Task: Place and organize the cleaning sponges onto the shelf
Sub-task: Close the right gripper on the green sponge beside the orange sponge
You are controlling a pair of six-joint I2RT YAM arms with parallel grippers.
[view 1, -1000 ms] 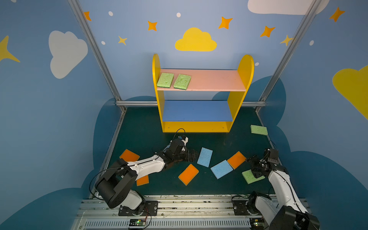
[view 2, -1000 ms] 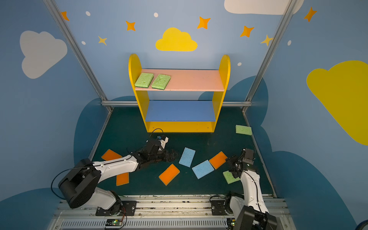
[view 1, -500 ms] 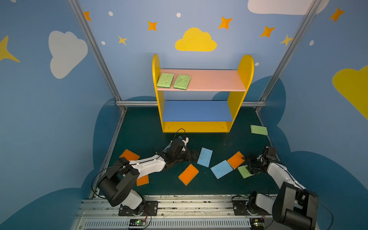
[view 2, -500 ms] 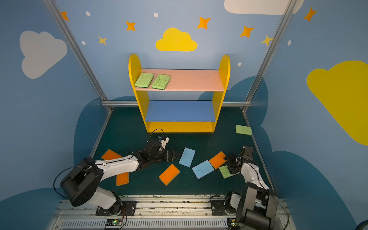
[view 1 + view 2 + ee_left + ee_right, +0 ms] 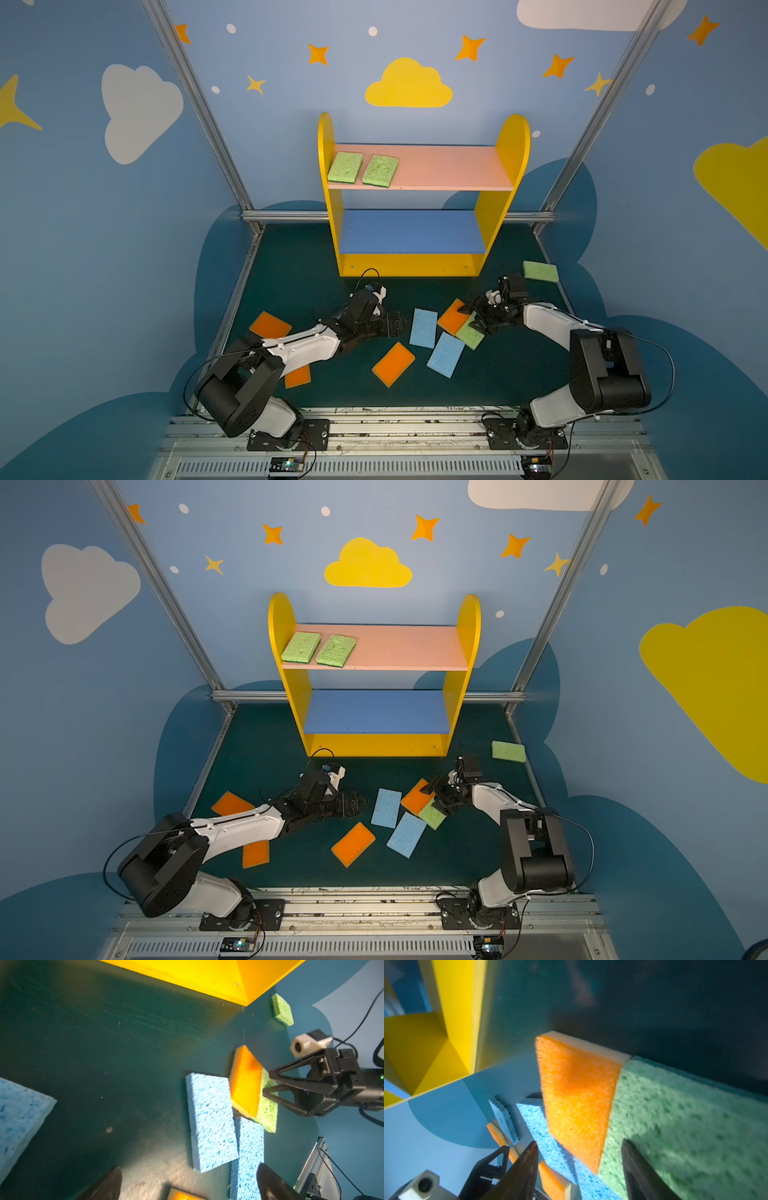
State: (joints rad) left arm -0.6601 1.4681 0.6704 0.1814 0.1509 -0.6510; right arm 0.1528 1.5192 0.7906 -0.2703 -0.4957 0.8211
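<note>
On the shelf's (image 5: 415, 264) pink board (image 5: 449, 168), at its left end, lie two green sponges (image 5: 345, 167) side by side; the other sponges are on the floor (image 5: 291, 270) before the shelf, with a loose green sponge (image 5: 540, 271) just off its right front corner. In front of the shelf's right panel, the right gripper's (image 5: 267, 1083) jaws stand partway apart over the end of a fourth green sponge (image 5: 269, 1109), which lies against an orange sponge (image 5: 246, 1082) and next to a blue sponge (image 5: 445, 354); whether they pinch it I cannot tell. The left gripper (image 5: 400, 325), before the shelf's middle, gapes wide and empty.
</note>
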